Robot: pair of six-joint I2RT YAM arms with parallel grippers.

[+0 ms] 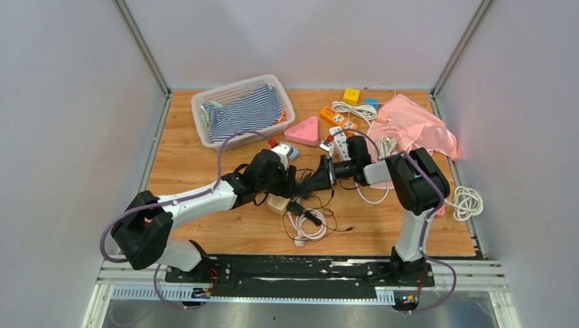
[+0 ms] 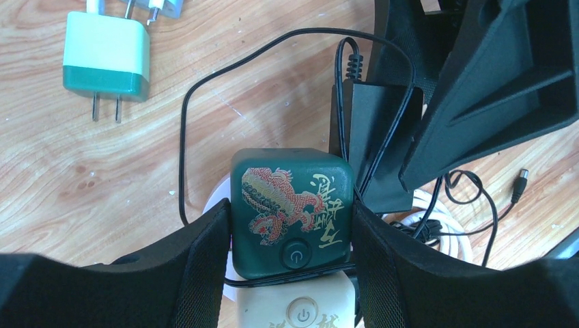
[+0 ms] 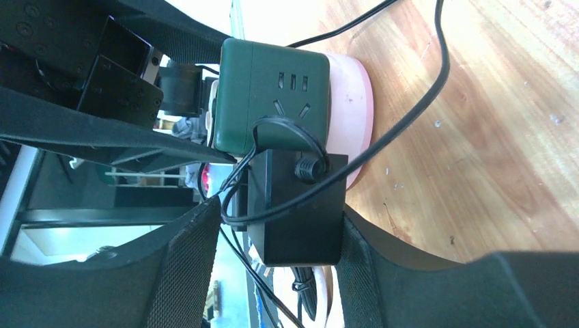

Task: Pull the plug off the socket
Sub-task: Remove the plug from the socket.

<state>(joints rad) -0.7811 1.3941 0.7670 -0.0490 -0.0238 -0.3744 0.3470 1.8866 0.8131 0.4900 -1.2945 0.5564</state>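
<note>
Plug (image 3: 300, 212) was a plain matt-black rectangular block. A thin black cable (image 3: 410, 116) left a ribbed collar on its broad face and looped across it. One long side sat against one side of the socket (image 3: 273, 89), a dark green cube printed with a red-and-gold dragon and a round power button; the prongs were hidden. Its long axis ran along that side of the cube and back between the right fingers (image 3: 184, 266). One of these lay against the block and a thin slit showed beside the other, so I could not tell whether they clamped it. The left fingers (image 2: 198, 266) were clenched on the socket's two sides, near the middle of the bench (image 2: 68, 171).
</note>
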